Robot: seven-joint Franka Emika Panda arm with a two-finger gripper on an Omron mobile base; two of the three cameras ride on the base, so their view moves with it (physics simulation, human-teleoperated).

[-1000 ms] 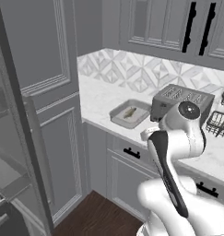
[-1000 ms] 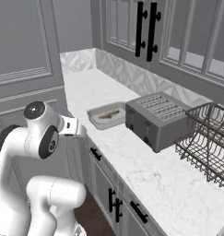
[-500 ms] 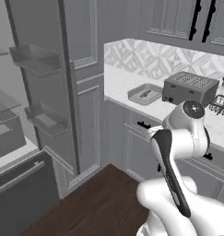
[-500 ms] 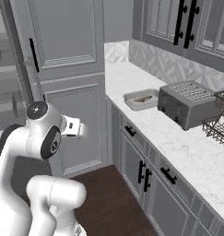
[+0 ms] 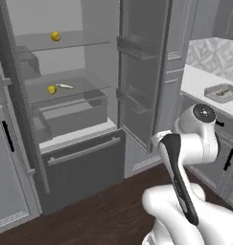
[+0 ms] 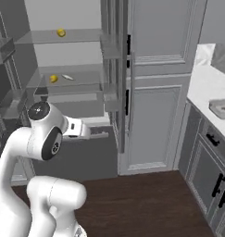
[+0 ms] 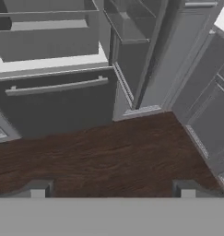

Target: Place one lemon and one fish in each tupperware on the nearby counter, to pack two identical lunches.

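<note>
Lemon (image 5: 55, 36) is seen on the upper shelf of the open fridge (image 5: 65, 124); a second lemon (image 5: 51, 89) lies on the shelf below, with a slender pale fish (image 5: 64, 86) just beside it. Tupperware (image 5: 222, 93) sits on the counter (image 5: 199, 81) at far right, well apart from the fridge, something pale lying in it. The gripper (image 7: 112, 188) is spread wide and empty, its fingertips (image 7: 38, 188) seen over dark wood floor (image 7: 109, 156) before the lower freezer drawer (image 7: 53, 99).
</note>
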